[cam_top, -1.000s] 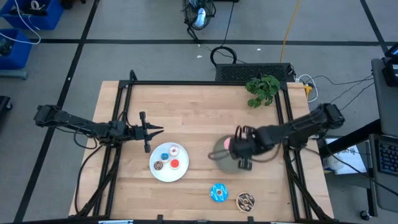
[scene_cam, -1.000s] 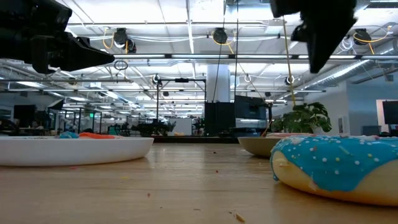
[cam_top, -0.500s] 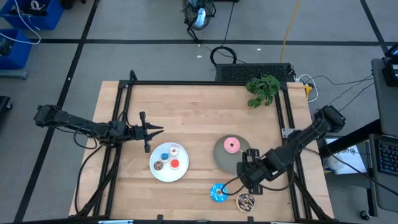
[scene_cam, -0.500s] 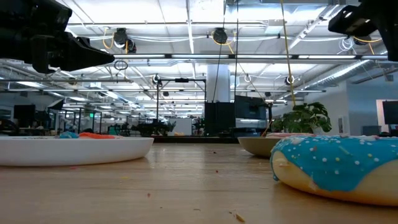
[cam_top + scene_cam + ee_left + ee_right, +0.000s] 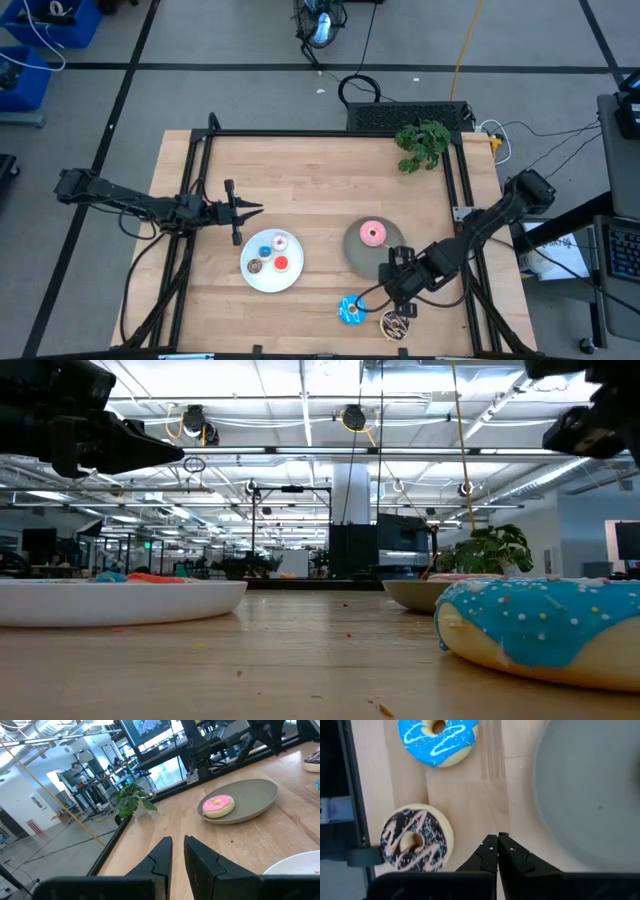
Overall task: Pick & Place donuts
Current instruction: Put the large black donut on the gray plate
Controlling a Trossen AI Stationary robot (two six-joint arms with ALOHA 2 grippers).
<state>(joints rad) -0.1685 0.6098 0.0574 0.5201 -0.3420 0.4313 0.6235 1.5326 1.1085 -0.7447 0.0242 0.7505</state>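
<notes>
**Right gripper poised over the table's near edge, one donut plated**

The wooden table [image 5: 310, 190] carries two plates. The round grey plate [image 5: 352, 252] sits right of centre and holds the pink donut [image 5: 373, 234], which also shows on it in the left wrist view [image 5: 218, 805]. The round white plate [image 5: 262, 281] lies to its left with four tiny donuts: whitish-pink [image 5: 281, 242], blue [image 5: 265, 250], red [image 5: 282, 264] and brown [image 5: 256, 266].

Two larger donuts lie on bare wood near the front edge, apart from both plates. The blue donut [image 5: 351, 310] is just left of the brown donut [image 5: 395, 323]; they are close but not touching.

The right gripper [image 5: 400, 292] hangs above the table between the grey plate and these two donuts, holding nothing. Its fingers [image 5: 490, 852] are pressed together, tips closed. In the right wrist view the blue donut [image 5: 439, 740] and the brown donut [image 5: 413, 844], with its white zigzag icing, lie to one side of the closed tips, the grey plate [image 5: 590, 795] to the other.

The left gripper [image 5: 243, 210] waits at the table's left side, above the white plate, fingers [image 5: 165, 855] nearly together and empty.
</notes>
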